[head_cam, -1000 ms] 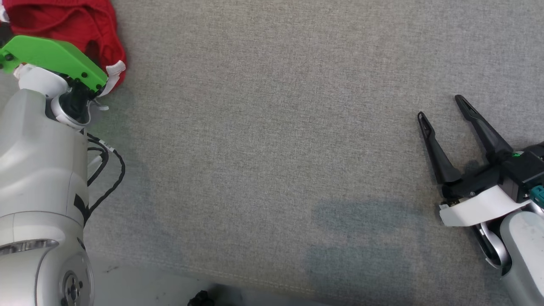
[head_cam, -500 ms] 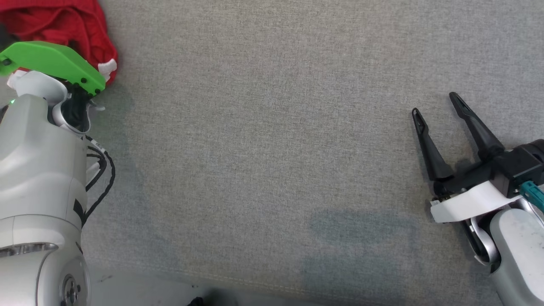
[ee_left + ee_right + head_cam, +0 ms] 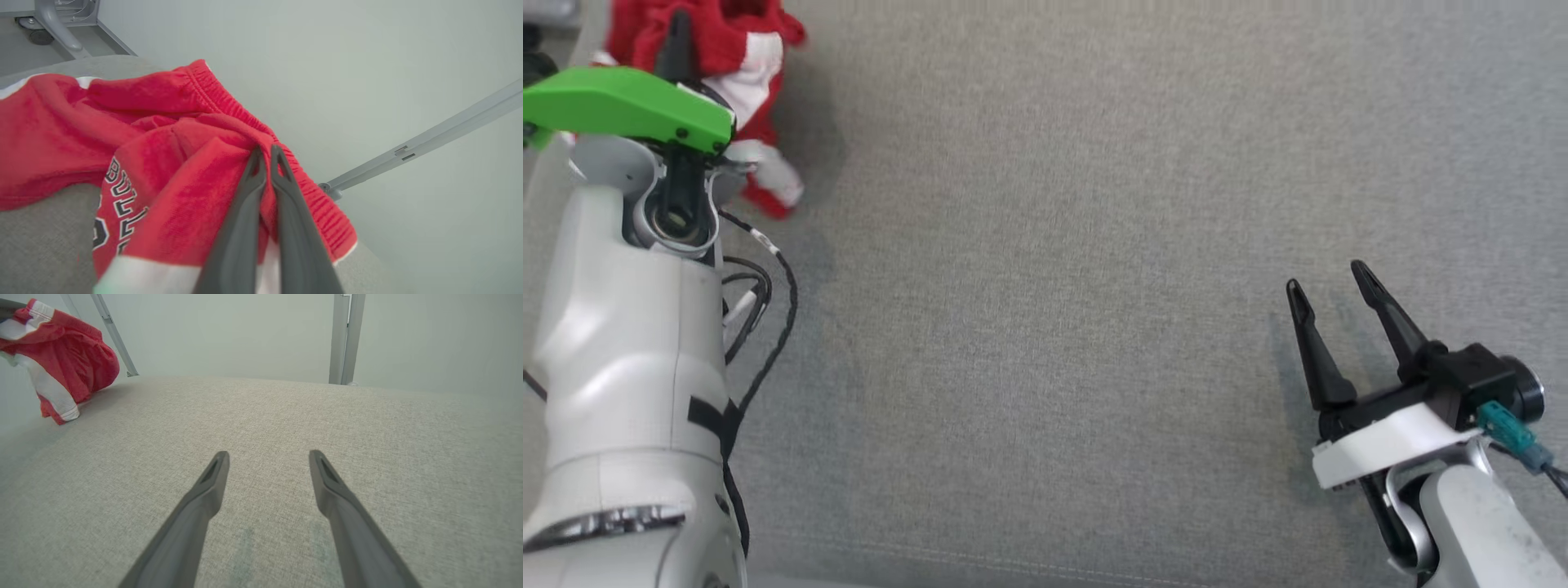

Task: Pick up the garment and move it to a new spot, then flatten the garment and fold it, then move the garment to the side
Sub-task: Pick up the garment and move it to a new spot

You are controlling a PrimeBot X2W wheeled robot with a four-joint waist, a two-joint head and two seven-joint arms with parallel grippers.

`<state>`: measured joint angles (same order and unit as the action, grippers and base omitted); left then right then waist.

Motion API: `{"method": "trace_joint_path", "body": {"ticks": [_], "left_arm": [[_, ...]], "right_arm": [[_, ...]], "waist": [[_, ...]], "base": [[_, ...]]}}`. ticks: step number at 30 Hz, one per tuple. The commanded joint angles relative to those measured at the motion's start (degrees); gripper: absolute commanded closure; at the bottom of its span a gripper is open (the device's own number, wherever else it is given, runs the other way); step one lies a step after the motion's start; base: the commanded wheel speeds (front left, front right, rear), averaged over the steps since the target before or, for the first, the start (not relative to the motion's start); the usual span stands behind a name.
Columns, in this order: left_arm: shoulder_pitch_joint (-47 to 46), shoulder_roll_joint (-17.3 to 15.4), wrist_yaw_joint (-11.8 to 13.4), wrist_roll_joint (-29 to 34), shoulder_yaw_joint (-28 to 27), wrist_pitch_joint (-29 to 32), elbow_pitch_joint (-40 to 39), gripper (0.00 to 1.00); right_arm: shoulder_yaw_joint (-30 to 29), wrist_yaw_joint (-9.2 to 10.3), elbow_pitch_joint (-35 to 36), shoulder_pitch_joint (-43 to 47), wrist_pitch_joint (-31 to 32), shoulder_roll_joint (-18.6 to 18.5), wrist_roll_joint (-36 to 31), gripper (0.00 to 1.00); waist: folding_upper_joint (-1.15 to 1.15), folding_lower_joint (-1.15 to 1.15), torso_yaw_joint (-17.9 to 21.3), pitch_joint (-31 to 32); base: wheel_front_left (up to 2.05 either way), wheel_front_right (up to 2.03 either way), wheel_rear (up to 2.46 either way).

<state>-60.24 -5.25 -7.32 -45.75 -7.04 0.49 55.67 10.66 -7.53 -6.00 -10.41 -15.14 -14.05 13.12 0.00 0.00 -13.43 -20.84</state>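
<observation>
Pinching a fold of the red garment [image 3: 163,171], right at its elastic waistband, between the clenched fingertips of the left gripper [image 3: 265,154]. Bunching up around and beneath those fingertips, with black-and-white lettering showing just beside the fingers and a white-trimmed hem drooping below them. Trailing away from the grip onto the grey fabric surface [image 3: 1054,286]. Holding the right gripper [image 3: 1327,282] released and empty, fingers spread wide, low over bare fabric. Keeping well apart from the garment there, with the red bundle lying far off to that gripper's left.
</observation>
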Motion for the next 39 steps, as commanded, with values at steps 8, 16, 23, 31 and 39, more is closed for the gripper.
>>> {"method": "trace_joint_path", "body": {"ticks": [8, 16, 23, 31, 39], "left_arm": [[9.55, 1.0, -0.22, -7.48, 2.77, 6.21, -13.94, 1.0], [17.9, 2.04, 2.69, -10.46, 6.84, 11.23, -28.69, 1.0], [22.01, 2.36, 7.76, -16.82, 14.15, 11.82, -39.22, 1.0], [24.68, 2.25, 12.88, -19.82, 24.79, 8.65, -43.36, 1.0], [25.89, 2.18, 14.91, -21.44, 28.74, 4.66, -37.44, 1.0]], "right_arm": [[-1.87, 0.09, -0.94, 5.33, -0.07, 3.38, 0.41, 0.0], [-2.66, 0.09, -0.91, 7.77, -0.07, 5.36, 0.3, 0.0], [-2.72, 0.09, -1.01, 7.17, -0.07, 6.0, 0.63, 0.0], [-3.1, 0.09, -0.88, 6.74, -0.07, 7.01, 0.93, 0.0], [-3.13, 0.09, -0.2, 5.36, -0.07, 7.55, 1.1, 0.0]], "waist": [[0.0, 0.0, 6.32, 12.97], [0.0, 0.0, 13.68, 16.93], [0.0, 0.0, 20.1, 16.78], [0.0, 0.0, 25.85, 15.13], [0.0, 0.0, 28.04, 10.17]], "base": [[0.0, 0.0, 0.0], [0.0, 0.0, 0.0], [0.0, 0.0, 0.0], [0.0, 0.0, 0.0], [0.0, 0.0, 0.0]]}}
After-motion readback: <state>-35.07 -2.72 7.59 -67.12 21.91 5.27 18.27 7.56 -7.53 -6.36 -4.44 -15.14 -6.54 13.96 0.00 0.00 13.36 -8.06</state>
